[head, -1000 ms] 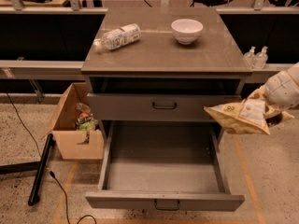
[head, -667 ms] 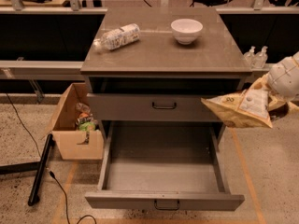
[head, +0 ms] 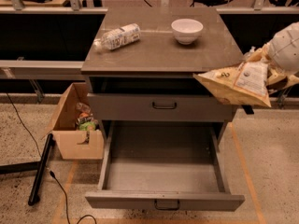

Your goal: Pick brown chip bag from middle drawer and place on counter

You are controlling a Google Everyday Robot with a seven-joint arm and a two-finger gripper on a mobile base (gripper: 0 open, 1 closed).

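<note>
The brown chip bag (head: 240,84) is tan and crumpled with a white label panel. It hangs in the air at the right, level with the counter's front right corner and overlapping it. My gripper (head: 274,76) is shut on the bag's right end, below the white rounded wrist. The middle drawer (head: 163,201) is pulled fully out at the bottom, and its tray is empty. The counter (head: 159,52) is a flat grey-brown top.
A clear plastic bottle (head: 117,36) lies on the counter's back left and a white bowl (head: 187,30) stands at the back right. A shut drawer with a taller front (head: 140,107) sits above the open one. A cardboard box (head: 70,125) and a black pole (head: 40,168) are on the floor at left.
My gripper has lifted the chip bag from beside the shut drawer front up to the level of the counter's edge and slightly toward it. The drawers, bottle and bowl have not moved.
</note>
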